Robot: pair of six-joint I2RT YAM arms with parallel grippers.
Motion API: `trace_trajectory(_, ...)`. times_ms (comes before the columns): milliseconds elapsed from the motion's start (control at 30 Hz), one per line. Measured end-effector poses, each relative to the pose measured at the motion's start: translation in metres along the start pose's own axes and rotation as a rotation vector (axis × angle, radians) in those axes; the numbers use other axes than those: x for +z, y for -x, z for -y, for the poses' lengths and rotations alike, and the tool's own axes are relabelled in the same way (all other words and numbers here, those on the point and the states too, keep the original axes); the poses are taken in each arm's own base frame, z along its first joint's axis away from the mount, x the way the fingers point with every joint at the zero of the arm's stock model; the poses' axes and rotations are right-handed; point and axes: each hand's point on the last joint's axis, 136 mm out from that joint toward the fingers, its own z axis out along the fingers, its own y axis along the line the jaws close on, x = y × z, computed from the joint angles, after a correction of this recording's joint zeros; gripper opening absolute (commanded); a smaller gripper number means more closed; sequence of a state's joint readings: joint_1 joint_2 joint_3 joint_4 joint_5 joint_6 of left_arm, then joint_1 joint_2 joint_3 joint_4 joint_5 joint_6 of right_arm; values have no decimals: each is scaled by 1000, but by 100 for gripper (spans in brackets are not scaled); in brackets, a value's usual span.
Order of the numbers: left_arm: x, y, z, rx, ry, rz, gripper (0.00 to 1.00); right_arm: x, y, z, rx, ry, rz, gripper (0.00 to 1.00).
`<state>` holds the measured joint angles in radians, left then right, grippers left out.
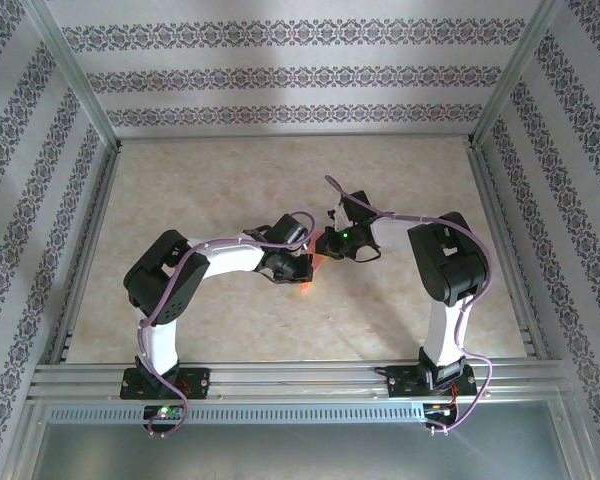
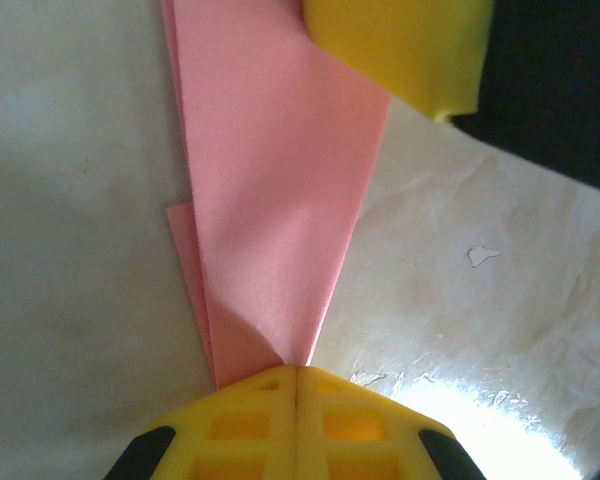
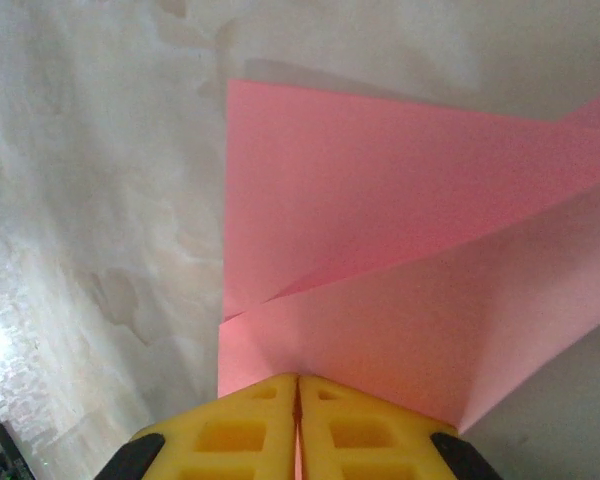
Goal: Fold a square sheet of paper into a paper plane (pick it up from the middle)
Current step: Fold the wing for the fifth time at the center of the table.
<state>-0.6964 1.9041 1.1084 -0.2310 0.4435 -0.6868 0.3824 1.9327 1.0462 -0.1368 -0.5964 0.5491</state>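
The pale marbled counter (image 1: pixel 230 180) fills the middle of the top view, and the paper plane (image 2: pixel 280 200) sits at its centre. It is plain pink-red, folded into overlapping layers that taper to a narrow point. The left pincer (image 2: pixel 296 385) is clamped on that point, and the right pincer (image 3: pixel 298 400) is clamped on the wider layered end.

Folded paper (image 2: pixel 270 200): on table (image 1: pixel 180 180), mid-table, between the two grippers; left gripper (image 2: pixel 296 372) at its narrow end; right gripper (image 3: pixel 298 380) at its wider end, opposite.
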Motion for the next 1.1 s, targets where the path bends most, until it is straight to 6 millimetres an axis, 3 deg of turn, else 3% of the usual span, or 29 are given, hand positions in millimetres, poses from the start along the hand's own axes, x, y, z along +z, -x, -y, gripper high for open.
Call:
trace_trajectory(200, -3, 1, 2, 27, 3, -3, 2, 1, -1, 0, 7, 0, -11, 11)
trace_trajectory(500, -5, 20, 12, 18, -28, 66, 0, 2, -2, -1, 32, 16, -21, 10)
trace_trajectory(1100, 5, 24, 1, -39, -5, 102, 0, -1, 4, 2, 59, 52, -33, 11)
